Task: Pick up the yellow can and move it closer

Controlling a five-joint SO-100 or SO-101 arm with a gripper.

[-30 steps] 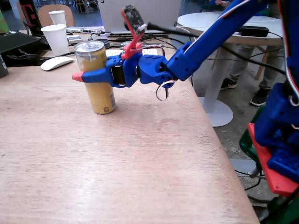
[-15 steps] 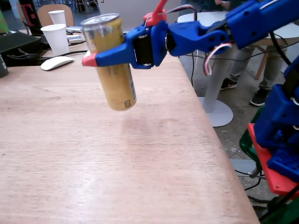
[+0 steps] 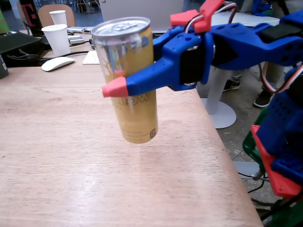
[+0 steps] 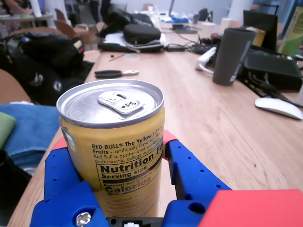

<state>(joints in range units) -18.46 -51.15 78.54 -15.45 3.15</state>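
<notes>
Fixed view: the blue gripper [image 3: 124, 80] has the yellow can [image 3: 130, 90] pinched between its red-tipped fingers, the can tilted and hanging clear above the wooden table [image 3: 71, 156], paper cups [image 3: 57, 39] and a white mouse [image 3: 57, 63] far behind. Wrist view gives what that angle hides: the can's [image 4: 116, 142] silver lid with pull tab [image 4: 119, 102] and "Red Bull The Yellow" nutrition print, blue fingers [image 4: 189, 175] pressed against both flanks, plus a grey tumbler [image 4: 231, 56] and pliers [image 4: 116, 73] on the table [image 4: 222, 127] beyond.

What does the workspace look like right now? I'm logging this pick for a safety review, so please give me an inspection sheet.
Surface: wooden table, bare beneath the can.
Job's things: yellow can lifted clear of the table, slightly tilted.
Clutter: two white paper cups, white mouse, dark tumbler, pliers.
Grippers: gripper shut on the can.
Cables: black cable behind the mouse.
Surroundings: round white table, black bags.
</notes>
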